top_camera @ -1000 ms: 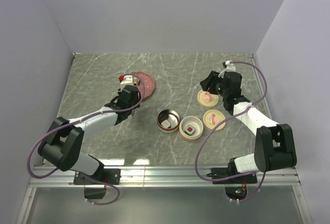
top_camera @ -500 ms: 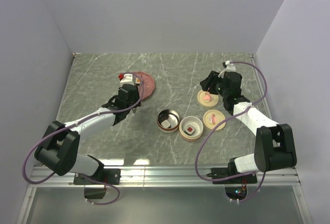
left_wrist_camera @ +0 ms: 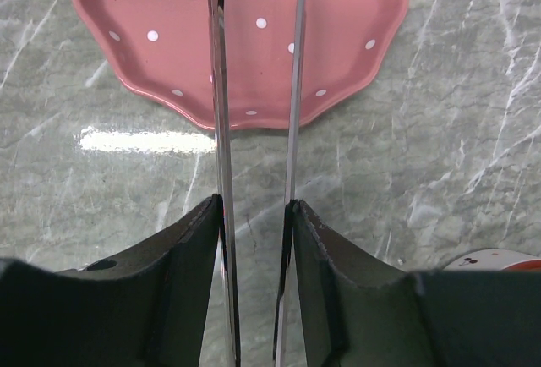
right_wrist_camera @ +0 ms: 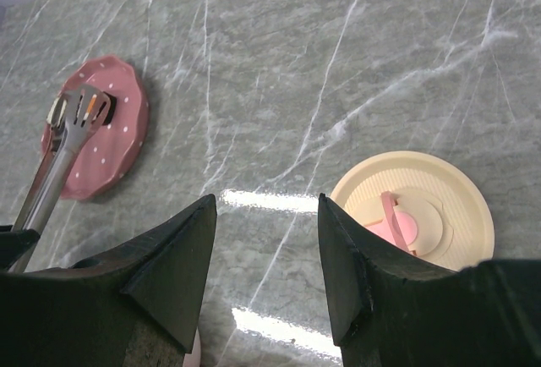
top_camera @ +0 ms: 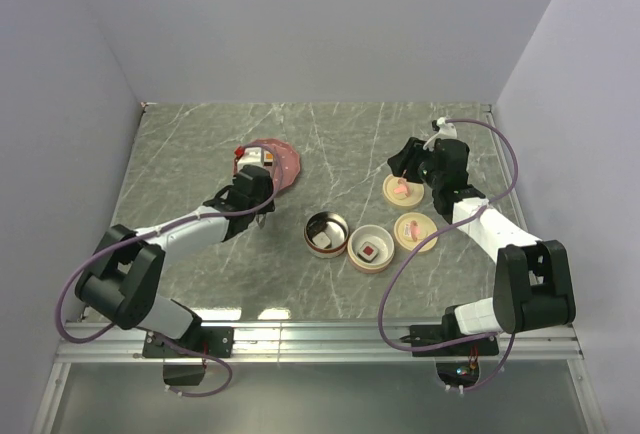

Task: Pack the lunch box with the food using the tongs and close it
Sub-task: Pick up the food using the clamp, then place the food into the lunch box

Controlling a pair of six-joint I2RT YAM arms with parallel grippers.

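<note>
While two sushi-like toy blocks (top_camera: 370,250) sit in round tiers (top_camera: 369,269) right of my long silver tongs (left_wrist_camera: 218,88), another block (top_camera: 240,151) waits at their tips on the pink dotted plate (left_wrist_camera: 338,46); my left gripper (left_wrist_camera: 256,206) clamps them; cream lids (right_wrist_camera: 456,206) lie off.

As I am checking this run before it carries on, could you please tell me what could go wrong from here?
The left gripper pinches the tongs only on their slim arms, so they may twist or slide between the fingers. Their tips reach over the pink plate, so pressing down might tip or shove it. The open containers are small, so a carried piece could miss.
</note>
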